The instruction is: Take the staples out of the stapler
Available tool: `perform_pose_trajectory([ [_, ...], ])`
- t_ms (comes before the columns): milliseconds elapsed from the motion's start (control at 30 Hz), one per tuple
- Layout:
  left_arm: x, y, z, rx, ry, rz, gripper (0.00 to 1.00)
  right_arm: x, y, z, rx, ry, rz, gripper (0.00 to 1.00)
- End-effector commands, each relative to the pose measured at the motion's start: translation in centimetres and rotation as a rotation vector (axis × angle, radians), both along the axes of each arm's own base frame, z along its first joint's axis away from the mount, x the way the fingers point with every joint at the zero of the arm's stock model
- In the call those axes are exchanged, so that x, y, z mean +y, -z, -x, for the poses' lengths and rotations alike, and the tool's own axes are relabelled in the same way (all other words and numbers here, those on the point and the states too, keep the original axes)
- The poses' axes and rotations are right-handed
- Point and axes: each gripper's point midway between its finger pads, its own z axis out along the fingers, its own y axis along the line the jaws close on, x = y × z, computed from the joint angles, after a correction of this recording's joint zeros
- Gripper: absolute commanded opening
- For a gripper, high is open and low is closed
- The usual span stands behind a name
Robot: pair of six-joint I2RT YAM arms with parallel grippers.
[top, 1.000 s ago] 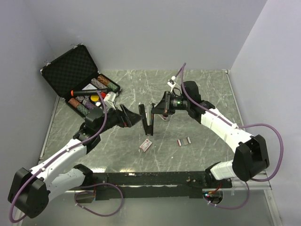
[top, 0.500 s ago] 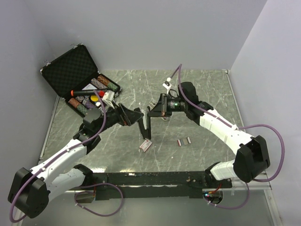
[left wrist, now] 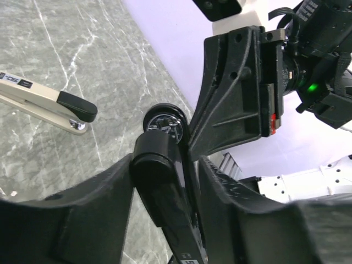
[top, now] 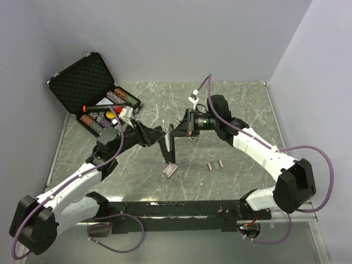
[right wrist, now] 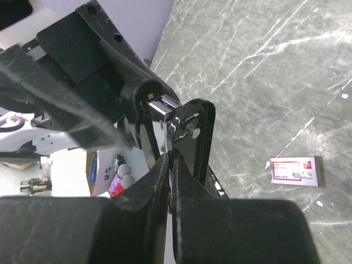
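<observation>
The left hand [top: 160, 133] is at the black stapler [top: 168, 147], and its fingers have come closer together.
The stapler stands up tall over the middle of the tabletop [top: 236, 110], between the two hands. The left hand is closing on it with one finger on each side. The right hand [top: 177, 130] is clenched on a thin part near the stapler's top. A small white and red box [top: 170, 170] lies just below the stapler. A short strip of staples [top: 215, 164] lies to the right of the box. An open black case [top: 82, 82] sits in the far left corner.
</observation>
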Motion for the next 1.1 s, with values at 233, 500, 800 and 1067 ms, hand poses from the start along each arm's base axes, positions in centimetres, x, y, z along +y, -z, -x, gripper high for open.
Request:
perform_pose_trajectory([
  [233, -0.3, -1.8, 0.5, -0.062, 0.030, 0.042, 0.09, 0.2, -6.2, 1.0, -0.143, -0.038, -0.120, 0.00],
  [500, -0.5, -1.8, 0.7, -0.090, 0.054, 0.012, 0.01, -0.2, -5.1, 1.0, -0.173, -0.057, -0.059, 0.14],
  [800, -0.8, -1.7, 1.9, -0.117, 0.115, 0.013, 0.01, -1.1, -5.4, 2.0, -0.240, -0.101, -0.002, 0.50],
  [1067, -1.1, -2.4, 2.8, -0.151, 0.166, 0.014, 0.01, -2.2, -5.5, 2.1, -0.311, -0.106, 0.076, 0.56],
])
